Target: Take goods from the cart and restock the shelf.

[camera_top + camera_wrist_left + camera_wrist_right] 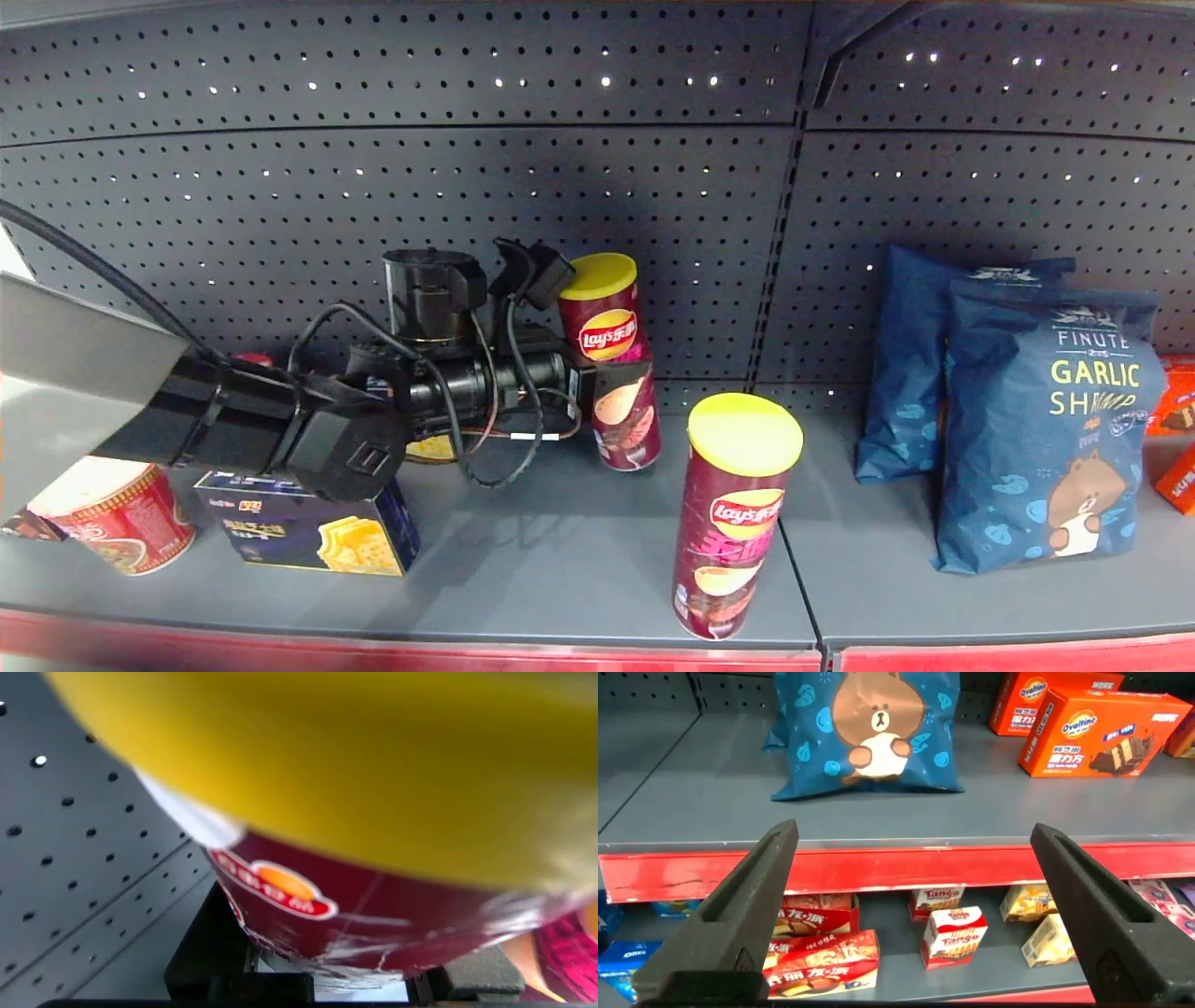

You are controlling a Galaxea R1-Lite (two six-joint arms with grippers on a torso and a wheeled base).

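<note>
In the head view, a chip can [607,327] is pinched, slightly tilted, by the left tool [619,390] at the back of the shelf [523,551]. In the left wrist view, its yellow lid [374,756] is seen close up. In the right wrist view, the right tool [915,833] is held spread before a blue bag [868,737].

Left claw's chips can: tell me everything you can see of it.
The chips can is a tall maroon tube, cardboard-like, with a yellow plastic-looking lid, a red-and-yellow logo just under it and a snack picture lower down. The left claw is shut on its middle, covering part of the front. The can leans slightly, top toward the arm, near the back of the grey shelf, close to the pegboard. Whether its base rests on the shelf is unclear.
</note>
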